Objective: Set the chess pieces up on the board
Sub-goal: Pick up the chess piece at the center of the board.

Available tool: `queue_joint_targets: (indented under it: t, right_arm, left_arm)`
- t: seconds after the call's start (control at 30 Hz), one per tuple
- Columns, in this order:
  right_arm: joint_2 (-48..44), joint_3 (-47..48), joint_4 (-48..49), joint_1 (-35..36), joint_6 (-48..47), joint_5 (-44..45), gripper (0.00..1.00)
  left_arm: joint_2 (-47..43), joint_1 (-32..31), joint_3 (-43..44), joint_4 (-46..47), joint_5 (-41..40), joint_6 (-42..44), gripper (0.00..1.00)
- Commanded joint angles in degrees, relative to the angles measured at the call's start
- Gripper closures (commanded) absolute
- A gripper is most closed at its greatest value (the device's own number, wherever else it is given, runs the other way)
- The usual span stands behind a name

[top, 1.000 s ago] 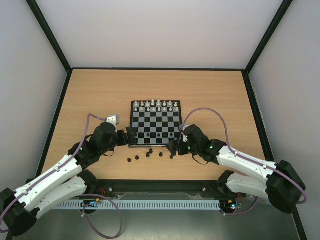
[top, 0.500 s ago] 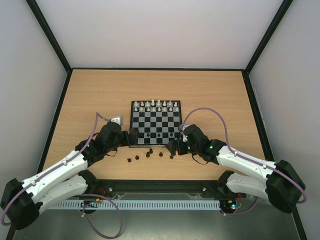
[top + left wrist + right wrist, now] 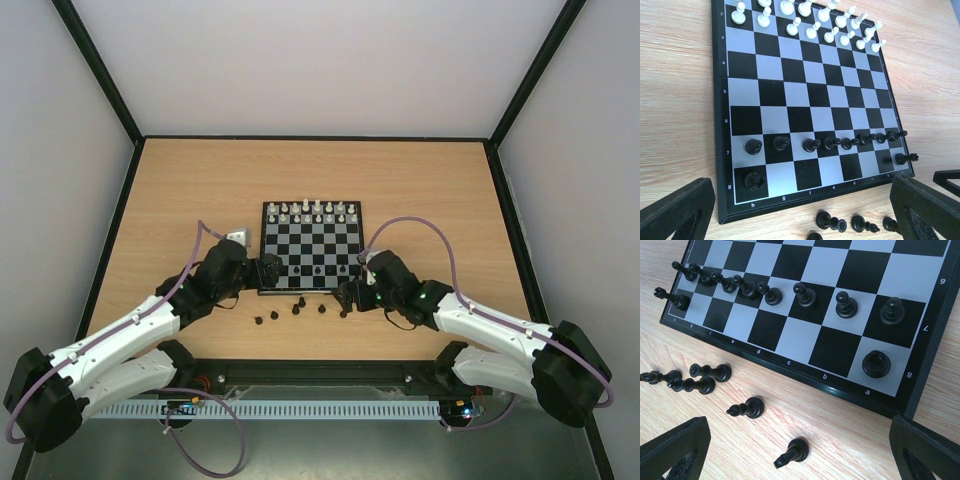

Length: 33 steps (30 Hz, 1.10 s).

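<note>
The board (image 3: 311, 243) lies mid-table. White chess pieces (image 3: 311, 212) fill its two far rows. Black pawns (image 3: 812, 145) line row 7, with rooks on h8 (image 3: 754, 180) and a8 (image 3: 876, 363). Several loose black pieces (image 3: 297, 311) lie on the wood in front of the board's near edge, among them a bishop (image 3: 747, 408) and a knight. My left gripper (image 3: 268, 272) hovers open at the board's near left corner, nothing between its fingers (image 3: 675, 210). My right gripper (image 3: 345, 295) hangs open over the loose pieces by the near right corner, empty.
A black frame (image 3: 312, 137) and grey walls enclose the wooden table (image 3: 200, 190). Lilac cables (image 3: 420, 222) loop off both wrists. A white slotted cable duct (image 3: 310, 409) runs along the near edge between the arm bases.
My left arm has swung right, bringing its gripper closer to the board's near left corner. The right arm and all pieces have stayed where they were.
</note>
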Motion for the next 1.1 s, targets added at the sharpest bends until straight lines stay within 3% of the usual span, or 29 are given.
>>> queue_joint_targets:
  t: [0.0, 0.37, 1.07]
  right_arm:
    - [-1.2, -1.2, 0.2, 0.2, 0.5, 0.5, 0.01]
    - [-2.5, -1.4, 0.1, 0.2, 0.5, 0.0, 0.02]
    - [-1.2, -1.0, -0.2, 0.2, 0.5, 1.4, 0.01]
  left_arm:
    - [-0.4, -0.5, 0.3, 1.9, 0.1, -0.6, 0.01]
    - [-4.8, -1.6, -1.5, 0.9, -1.2, -2.1, 0.01]
    - [-1.1, -1.8, 0.1, 1.3, -0.7, -0.1, 0.01]
